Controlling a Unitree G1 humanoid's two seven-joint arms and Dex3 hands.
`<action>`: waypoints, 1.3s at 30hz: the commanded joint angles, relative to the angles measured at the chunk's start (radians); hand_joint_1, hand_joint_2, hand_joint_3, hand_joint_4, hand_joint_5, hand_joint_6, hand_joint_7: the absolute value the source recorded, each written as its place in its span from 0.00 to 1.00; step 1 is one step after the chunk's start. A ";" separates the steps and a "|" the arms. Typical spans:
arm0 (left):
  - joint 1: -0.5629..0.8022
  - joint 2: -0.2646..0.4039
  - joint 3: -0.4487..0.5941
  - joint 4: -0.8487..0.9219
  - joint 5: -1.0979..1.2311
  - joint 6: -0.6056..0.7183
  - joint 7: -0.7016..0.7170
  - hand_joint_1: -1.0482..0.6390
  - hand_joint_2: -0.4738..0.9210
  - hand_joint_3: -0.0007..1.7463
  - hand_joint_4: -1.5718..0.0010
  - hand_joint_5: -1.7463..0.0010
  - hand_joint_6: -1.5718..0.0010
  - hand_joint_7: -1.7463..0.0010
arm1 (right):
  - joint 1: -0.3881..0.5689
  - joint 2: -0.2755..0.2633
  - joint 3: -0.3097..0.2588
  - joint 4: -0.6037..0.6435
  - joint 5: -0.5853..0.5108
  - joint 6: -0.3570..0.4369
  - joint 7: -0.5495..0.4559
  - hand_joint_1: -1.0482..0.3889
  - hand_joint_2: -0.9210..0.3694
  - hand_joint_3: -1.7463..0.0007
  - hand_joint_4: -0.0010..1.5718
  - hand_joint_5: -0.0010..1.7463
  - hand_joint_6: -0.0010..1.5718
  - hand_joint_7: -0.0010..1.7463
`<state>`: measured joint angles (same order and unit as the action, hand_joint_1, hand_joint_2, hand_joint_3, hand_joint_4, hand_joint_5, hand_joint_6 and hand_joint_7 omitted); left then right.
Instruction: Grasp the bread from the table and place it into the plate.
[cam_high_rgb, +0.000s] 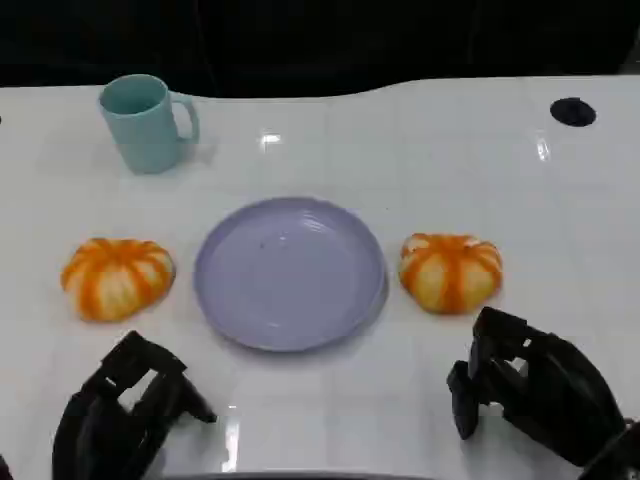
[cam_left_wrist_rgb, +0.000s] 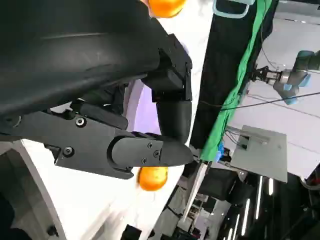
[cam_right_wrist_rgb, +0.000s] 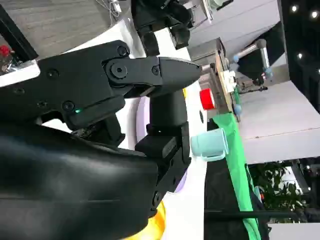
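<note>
Two round orange-and-cream striped breads lie on the white table, one (cam_high_rgb: 117, 277) left of the lilac plate (cam_high_rgb: 290, 272) and one (cam_high_rgb: 451, 271) right of it. The plate holds nothing. My left hand (cam_high_rgb: 125, 410) hovers near the front edge, below the left bread, with its fingers closed and nothing in them. My right hand (cam_high_rgb: 530, 385) hangs just in front of the right bread, also holding nothing. In the left wrist view, a bread (cam_left_wrist_rgb: 152, 178) and the plate (cam_left_wrist_rgb: 142, 107) show past my left hand (cam_left_wrist_rgb: 125, 125). In the right wrist view, a bread's edge (cam_right_wrist_rgb: 157, 222) shows beside my right hand (cam_right_wrist_rgb: 125, 100).
A teal mug (cam_high_rgb: 145, 122) stands at the back left, and also appears in the right wrist view (cam_right_wrist_rgb: 210, 144). A black round hole (cam_high_rgb: 572, 111) sits in the table at the back right. The table's far edge borders a dark backdrop.
</note>
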<state>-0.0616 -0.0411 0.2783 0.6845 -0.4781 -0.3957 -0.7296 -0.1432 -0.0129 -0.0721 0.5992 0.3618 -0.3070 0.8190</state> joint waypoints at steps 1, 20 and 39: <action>-0.017 0.015 0.011 0.014 -0.001 -0.007 -0.002 0.30 1.00 0.15 0.62 0.00 0.67 0.14 | -0.014 -0.013 -0.008 0.024 -0.008 -0.021 0.000 0.39 0.00 0.78 0.52 1.00 0.39 1.00; -0.026 0.020 0.009 0.022 0.006 -0.009 -0.002 0.30 1.00 0.15 0.61 0.00 0.67 0.14 | -0.015 -0.013 -0.010 0.033 -0.003 -0.040 0.008 0.39 0.00 0.79 0.53 1.00 0.39 1.00; -0.018 0.000 -0.007 0.012 0.018 -0.011 0.009 0.30 1.00 0.15 0.62 0.00 0.67 0.15 | 0.001 -0.167 0.060 -0.168 -0.350 -0.246 -0.248 0.42 0.00 0.89 0.28 0.56 0.31 0.31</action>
<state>-0.0859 -0.0482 0.2739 0.7006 -0.4734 -0.4006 -0.7291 -0.1450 -0.1267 -0.0227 0.4522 0.0748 -0.5002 0.6145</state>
